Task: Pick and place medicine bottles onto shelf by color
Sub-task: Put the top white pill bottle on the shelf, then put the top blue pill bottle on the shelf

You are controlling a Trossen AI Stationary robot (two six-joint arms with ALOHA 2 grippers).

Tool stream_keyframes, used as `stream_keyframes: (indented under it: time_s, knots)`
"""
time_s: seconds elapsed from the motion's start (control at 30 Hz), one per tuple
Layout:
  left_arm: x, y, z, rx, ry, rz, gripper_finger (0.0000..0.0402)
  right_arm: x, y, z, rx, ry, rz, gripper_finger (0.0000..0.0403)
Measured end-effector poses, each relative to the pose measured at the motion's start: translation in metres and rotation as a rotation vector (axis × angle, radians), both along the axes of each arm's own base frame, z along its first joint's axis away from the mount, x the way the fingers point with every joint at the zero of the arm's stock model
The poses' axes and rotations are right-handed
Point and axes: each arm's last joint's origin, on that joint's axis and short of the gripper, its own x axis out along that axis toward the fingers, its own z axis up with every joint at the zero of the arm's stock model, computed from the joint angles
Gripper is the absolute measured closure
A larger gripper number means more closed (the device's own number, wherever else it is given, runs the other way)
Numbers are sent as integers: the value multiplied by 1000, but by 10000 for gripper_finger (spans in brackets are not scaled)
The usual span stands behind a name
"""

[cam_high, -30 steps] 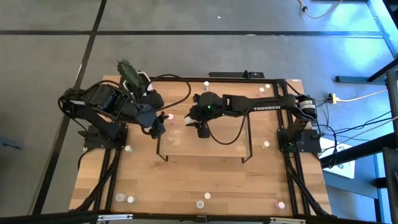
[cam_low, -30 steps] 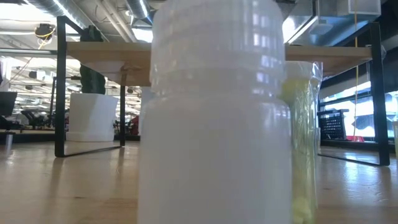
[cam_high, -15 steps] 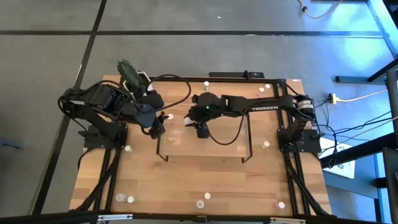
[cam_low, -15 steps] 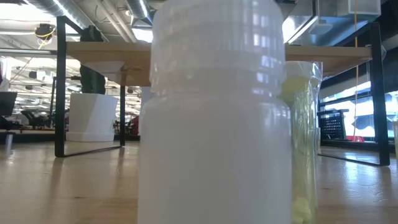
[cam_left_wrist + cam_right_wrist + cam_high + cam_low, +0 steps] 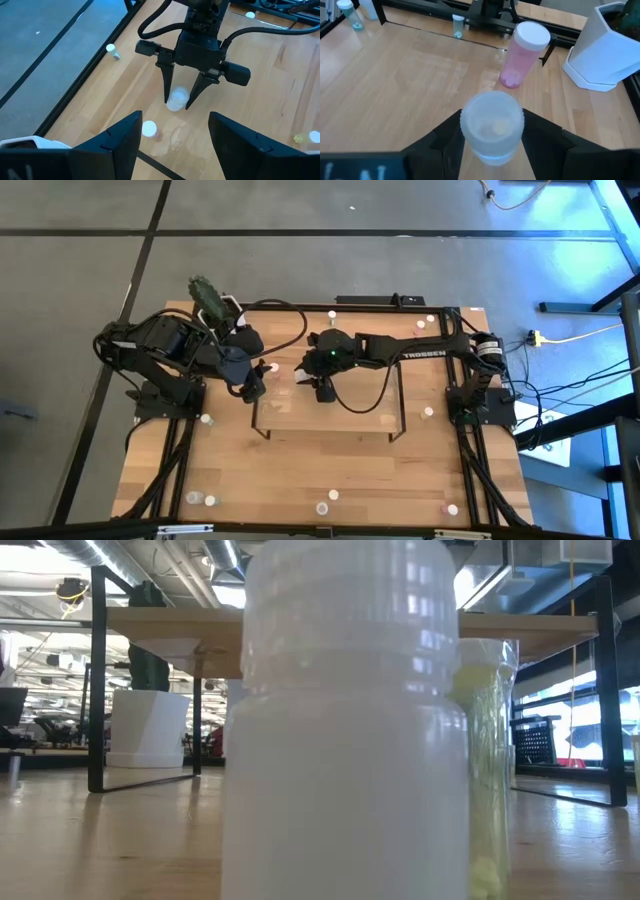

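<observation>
Left wrist view: white bottle (image 5: 177, 99) between right gripper (image 5: 181, 100) fingers, seemingly touching.

A white hexagonal cactus pot (image 5: 602, 47) stands on the wooden table (image 5: 330, 465).

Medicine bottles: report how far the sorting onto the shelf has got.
Done: one pink bottle stands on the shelf near its left end. In hand: the right gripper is at a pale bottle standing on the shelf beside the pink one; the left gripper waits open nearby. Left: several loose bottles scattered on the table, so most of the job remains.
</observation>
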Motion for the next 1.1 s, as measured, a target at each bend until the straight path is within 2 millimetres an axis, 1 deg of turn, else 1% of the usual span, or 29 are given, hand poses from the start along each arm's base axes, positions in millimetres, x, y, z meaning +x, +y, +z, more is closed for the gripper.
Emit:
stream_keyframes:
  time_s: [0.27, 0.4, 0.7, 1.1]
  knots:
    - [1, 0, 1, -4, -13, 0, 179, 0, -1, 0, -1, 0, -3, 180]
    - [1, 0, 1, -5, -15, 0, 179, 0, -2, -1, -29, 2, -41, 168]
    - [1, 0, 1, -4, -15, 0, 179, 0, -2, 0, -35, 0, -41, 166]
    - [1, 0, 1, -3, -13, -1, 179, -5, -2, 12, -32, -27, -36, 166]
